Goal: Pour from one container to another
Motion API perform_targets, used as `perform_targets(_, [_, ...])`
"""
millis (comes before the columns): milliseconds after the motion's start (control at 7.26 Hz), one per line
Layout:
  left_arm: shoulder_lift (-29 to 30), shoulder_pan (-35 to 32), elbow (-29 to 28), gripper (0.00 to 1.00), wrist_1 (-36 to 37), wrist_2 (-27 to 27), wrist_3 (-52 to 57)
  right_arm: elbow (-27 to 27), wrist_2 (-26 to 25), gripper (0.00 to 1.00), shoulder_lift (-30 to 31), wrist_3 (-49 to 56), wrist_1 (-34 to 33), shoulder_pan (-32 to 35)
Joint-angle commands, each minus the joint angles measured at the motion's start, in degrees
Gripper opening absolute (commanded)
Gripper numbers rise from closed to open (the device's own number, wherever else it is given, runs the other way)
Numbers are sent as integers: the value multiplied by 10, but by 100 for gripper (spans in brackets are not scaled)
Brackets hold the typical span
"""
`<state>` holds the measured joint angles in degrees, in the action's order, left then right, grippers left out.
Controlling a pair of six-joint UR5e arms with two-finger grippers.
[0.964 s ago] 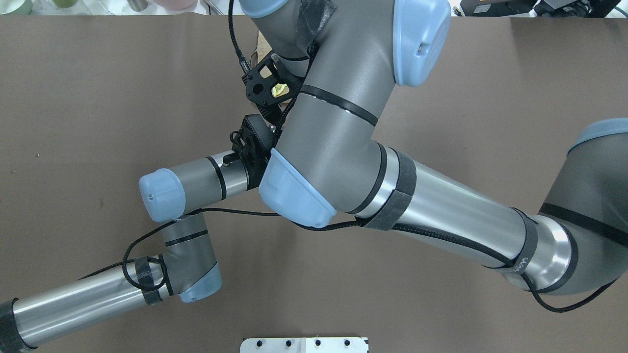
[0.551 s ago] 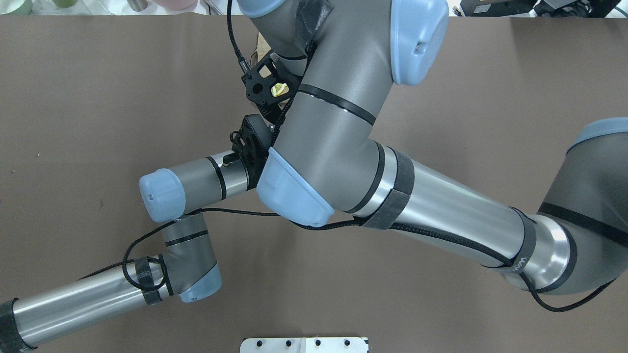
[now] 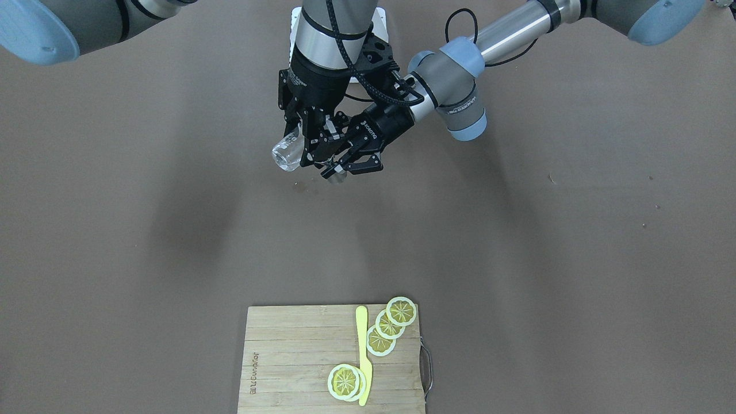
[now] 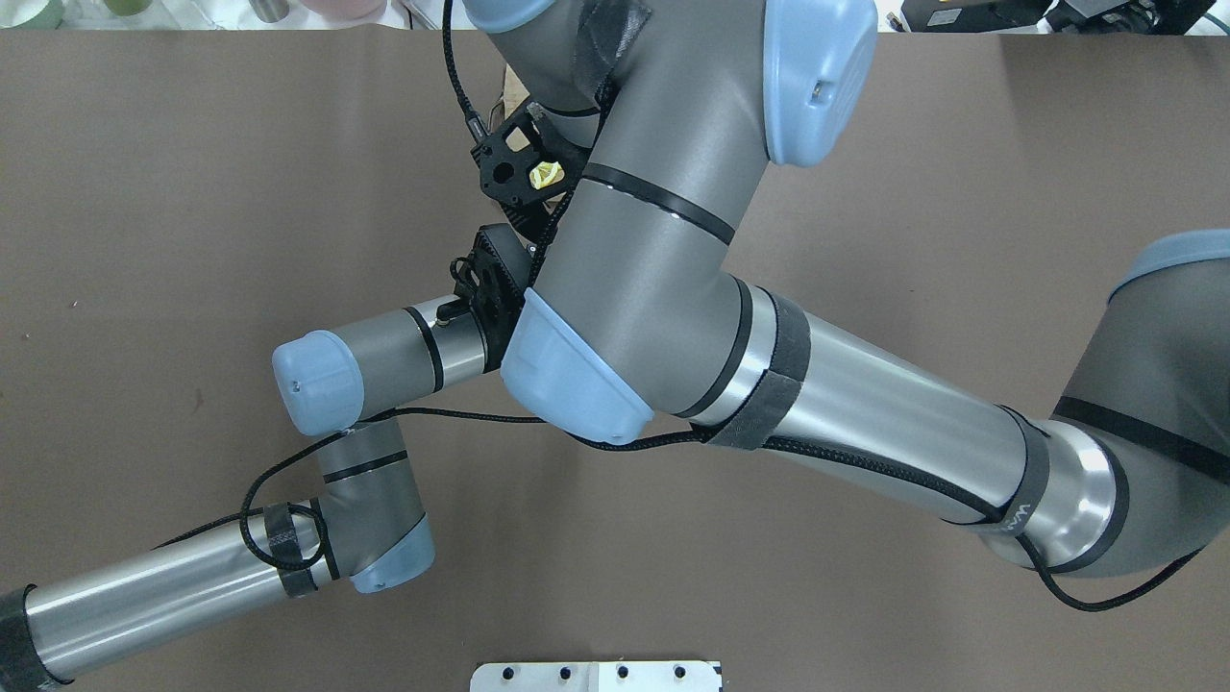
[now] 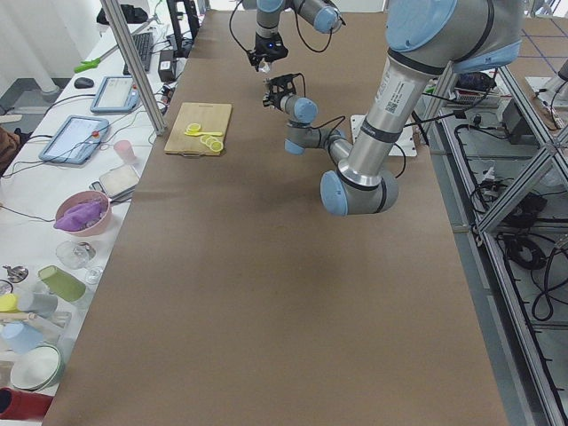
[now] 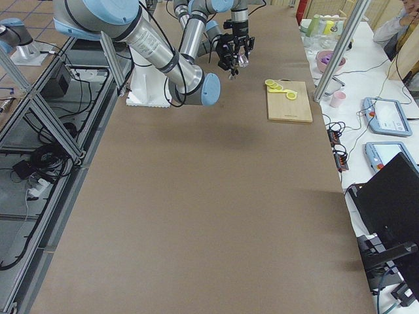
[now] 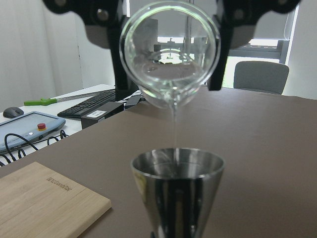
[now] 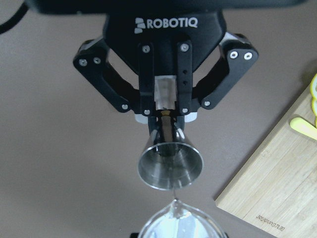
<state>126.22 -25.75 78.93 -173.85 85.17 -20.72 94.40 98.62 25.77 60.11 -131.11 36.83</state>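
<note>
Our right arm [image 4: 663, 240] barely nudged that second; right fingers [image 7: 101, 22] clamped the tipped glass cup [image 7: 170, 54], trickling into the jigger [image 7: 177, 188] our left fingers [image 8: 145, 84] pinched. We were mid-pour.

Wide brown table [image 5: 266, 311] under even light. Alongside, white bench [image 5: 27, 191] with tablets [image 5: 114, 92], keyboard [image 7: 89, 104], metal post [image 5: 135, 67]. Beyond, white wall [image 7: 29, 49], bright window [image 7: 262, 32], grey chair [image 7: 261, 77]. Opposite side: tiled floor [image 6: 36, 8], coiled cables [image 5: 532, 253].
</note>
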Motion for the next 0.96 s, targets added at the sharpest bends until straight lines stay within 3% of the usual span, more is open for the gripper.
perform_targets(0, [1, 0, 0, 0, 0, 1, 0, 1, 5, 0, 0, 0, 2, -1])
perform_targets(827, [2, 2, -6, 0, 3, 1, 1, 16, 58, 0, 10, 0, 15, 2])
